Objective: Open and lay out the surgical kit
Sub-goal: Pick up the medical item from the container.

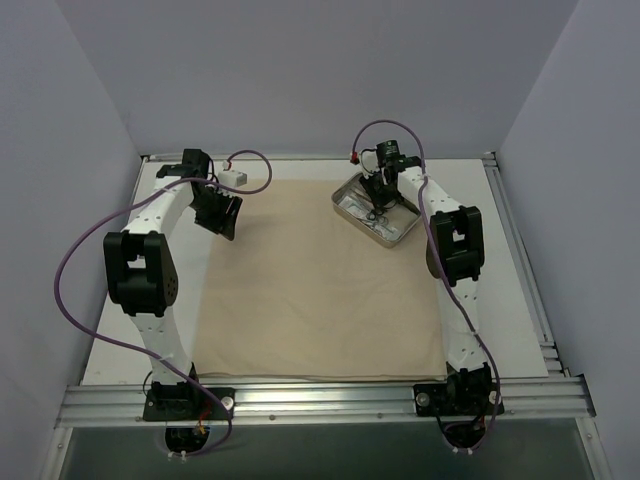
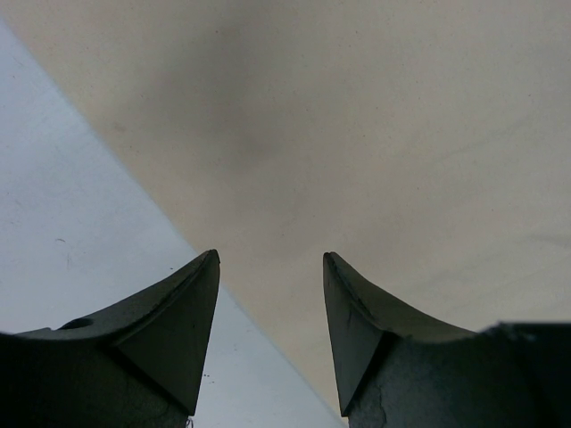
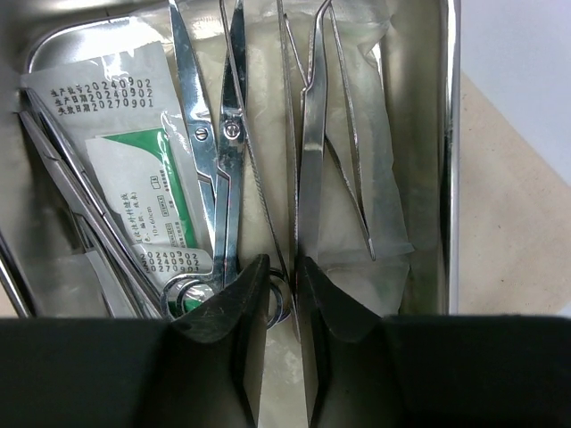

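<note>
**A:** Your cloth wrap (image 1: 320, 290) lay flat and unfolded across the table (image 1: 520, 300). The steel tray (image 1: 340, 205) sat on it at about 1 o'clock, turned askew to the cloth's edges.

**B:** And your left gripper (image 1: 225, 215) was well apart from the tray, over at the cloth's 10 o'clock corner. In its own wrist view the left gripper (image 2: 270, 259) was released, jaws spread with nothing between them. Below it the cloth's edge ran diagonally, with bare table toward 8 o'clock.

**A:** Your right gripper (image 1: 378, 200) was down inside the tray. Up close, your right gripper (image 3: 283, 263) had its jaws drawn narrow, only a slim gap left. The near end of the tweezers (image 3: 312, 160) ran into that gap.

**B:** Were you pinching them? I could not tell: the jaws hid the contact.

**A:** The ring-handled scissors (image 3: 219, 152) lay just beside the tweezers at 9 o'clock, their rings against the left fingertip (image 3: 227, 303). Farther toward 9 o'clock you had a printed packet (image 3: 125, 160) with a green patch.

**B:** A clear packet (image 3: 379, 178) lay under the tweezers, toward the tray wall (image 3: 419, 134) at 3 o'clock.
</note>
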Controlling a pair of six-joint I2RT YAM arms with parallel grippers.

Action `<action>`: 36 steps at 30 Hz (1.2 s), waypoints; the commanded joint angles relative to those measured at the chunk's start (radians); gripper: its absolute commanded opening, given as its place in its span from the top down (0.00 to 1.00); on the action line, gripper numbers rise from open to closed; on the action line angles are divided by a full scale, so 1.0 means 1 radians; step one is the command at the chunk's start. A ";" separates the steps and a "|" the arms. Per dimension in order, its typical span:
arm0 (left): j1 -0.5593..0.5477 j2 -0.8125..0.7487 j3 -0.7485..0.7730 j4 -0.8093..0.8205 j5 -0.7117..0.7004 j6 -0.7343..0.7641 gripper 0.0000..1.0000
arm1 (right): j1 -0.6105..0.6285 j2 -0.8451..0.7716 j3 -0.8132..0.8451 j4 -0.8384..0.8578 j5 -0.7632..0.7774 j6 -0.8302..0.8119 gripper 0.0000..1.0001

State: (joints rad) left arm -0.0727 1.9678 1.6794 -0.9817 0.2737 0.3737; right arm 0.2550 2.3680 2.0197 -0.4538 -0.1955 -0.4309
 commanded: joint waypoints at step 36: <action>0.031 -0.079 -0.038 0.060 0.007 -0.019 0.41 | 0.144 -0.410 -0.246 0.168 0.110 0.161 1.00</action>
State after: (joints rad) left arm -0.0639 1.9594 1.6459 -0.9680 0.2737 0.3721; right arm 0.3218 2.1170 1.8362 -0.3870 -0.1005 -0.3813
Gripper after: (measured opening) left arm 0.591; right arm 0.018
